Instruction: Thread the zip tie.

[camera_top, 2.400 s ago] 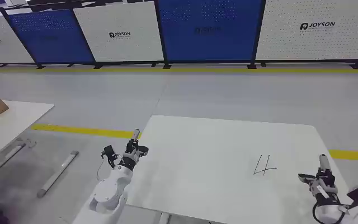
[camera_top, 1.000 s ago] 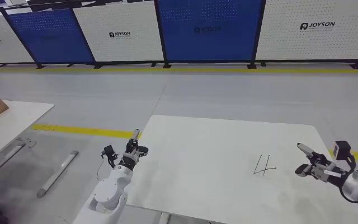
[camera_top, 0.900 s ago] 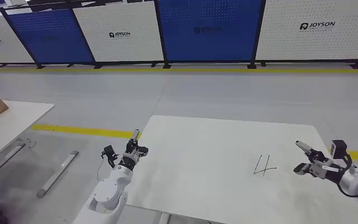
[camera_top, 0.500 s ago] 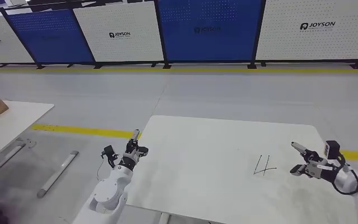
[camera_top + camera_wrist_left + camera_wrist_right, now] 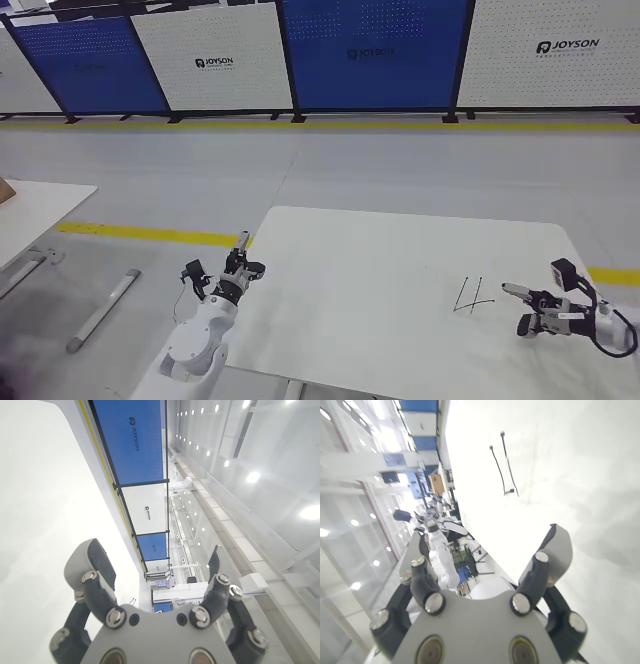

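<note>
Thin black zip ties [image 5: 473,296] lie flat on the white table [image 5: 380,290] towards its right side, two roughly parallel and one crossing them. In the right wrist view the zip ties [image 5: 506,462] lie ahead of my right gripper [image 5: 485,547], whose fingers stand open and empty. In the top view that right gripper [image 5: 515,308] hovers just right of the ties, pointing at them. My left gripper [image 5: 243,250] stays at the table's left edge; in its own view the left gripper [image 5: 160,560] is open with nothing between its fingers.
Blue and white pegboard panels [image 5: 375,55] line the back of the room beyond a yellow floor line [image 5: 150,235]. Another white table [image 5: 35,215] stands at far left. The broad middle of the table lies between the two arms.
The right arm has swung in from the table's right front corner and turned leftward, bringing its open gripper close beside the zip ties. The left arm has stayed still.
</note>
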Controlling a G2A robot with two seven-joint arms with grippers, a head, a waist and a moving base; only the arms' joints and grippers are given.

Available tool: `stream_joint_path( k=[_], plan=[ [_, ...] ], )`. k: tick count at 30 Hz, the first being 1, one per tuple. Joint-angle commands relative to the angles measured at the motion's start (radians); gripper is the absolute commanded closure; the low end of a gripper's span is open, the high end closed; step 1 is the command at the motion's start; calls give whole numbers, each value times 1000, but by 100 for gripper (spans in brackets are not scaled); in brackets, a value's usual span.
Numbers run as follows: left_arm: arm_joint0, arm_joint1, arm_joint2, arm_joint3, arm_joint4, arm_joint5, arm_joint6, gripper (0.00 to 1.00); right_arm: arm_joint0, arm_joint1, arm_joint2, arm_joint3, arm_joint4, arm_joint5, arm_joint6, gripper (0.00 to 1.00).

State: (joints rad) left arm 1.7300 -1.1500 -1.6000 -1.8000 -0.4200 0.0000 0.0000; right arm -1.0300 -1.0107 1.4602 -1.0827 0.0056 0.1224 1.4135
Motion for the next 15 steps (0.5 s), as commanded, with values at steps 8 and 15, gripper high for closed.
stream_joint_path(
  k=[8, 15],
  plan=[
    [0, 0, 0, 0, 0, 0, 0, 0, 18, 2, 6, 25, 15, -3, -25, 0],
    [0, 0, 0, 0, 0, 0, 0, 0, 44, 10, -49, 42, 96, -94, -23, 0]
  ],
)
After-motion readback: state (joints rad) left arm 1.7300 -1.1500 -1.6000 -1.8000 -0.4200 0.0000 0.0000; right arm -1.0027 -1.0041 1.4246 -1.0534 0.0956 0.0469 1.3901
